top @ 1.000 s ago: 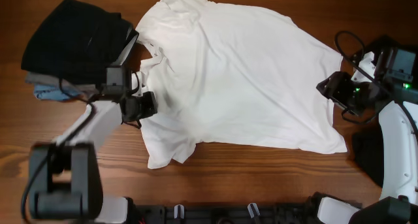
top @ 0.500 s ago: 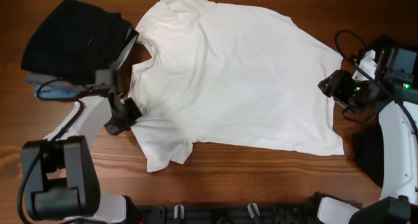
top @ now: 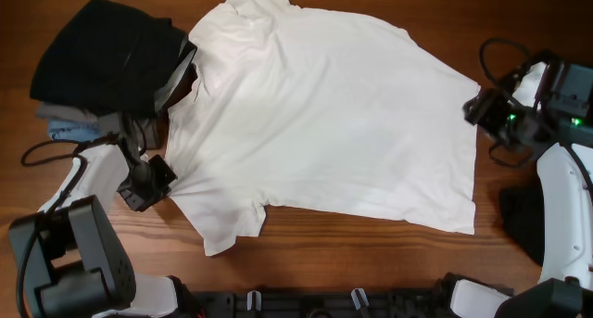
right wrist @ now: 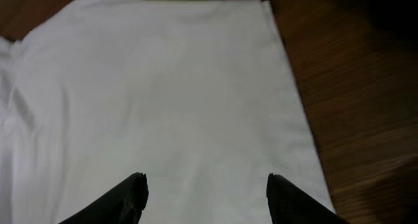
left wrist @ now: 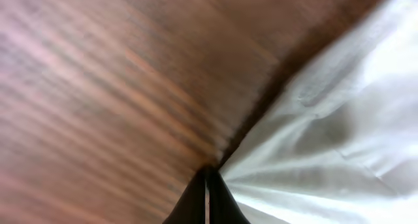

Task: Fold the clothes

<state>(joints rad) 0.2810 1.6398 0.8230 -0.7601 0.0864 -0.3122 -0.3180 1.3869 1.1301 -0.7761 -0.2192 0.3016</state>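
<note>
The white T-shirt lies spread across the middle of the table. My left gripper is at the shirt's left sleeve edge, shut on the cloth. In the left wrist view the gripper pinches the white fabric, and taut creases fan out from the pinch. My right gripper hovers at the shirt's right edge. It stands open over flat white cloth with nothing between the fingers. The loose black garment is heaped at the back left.
Under the black heap are folded grey and blue clothes. A dark object sits at the right edge by the right arm's base. Bare wooden table runs along the front, and cables trail near both arms.
My left gripper has pulled the sleeve left and toward the front, stretching the shirt's left side flatter. The right gripper has shifted slightly back and right and opened wider.
</note>
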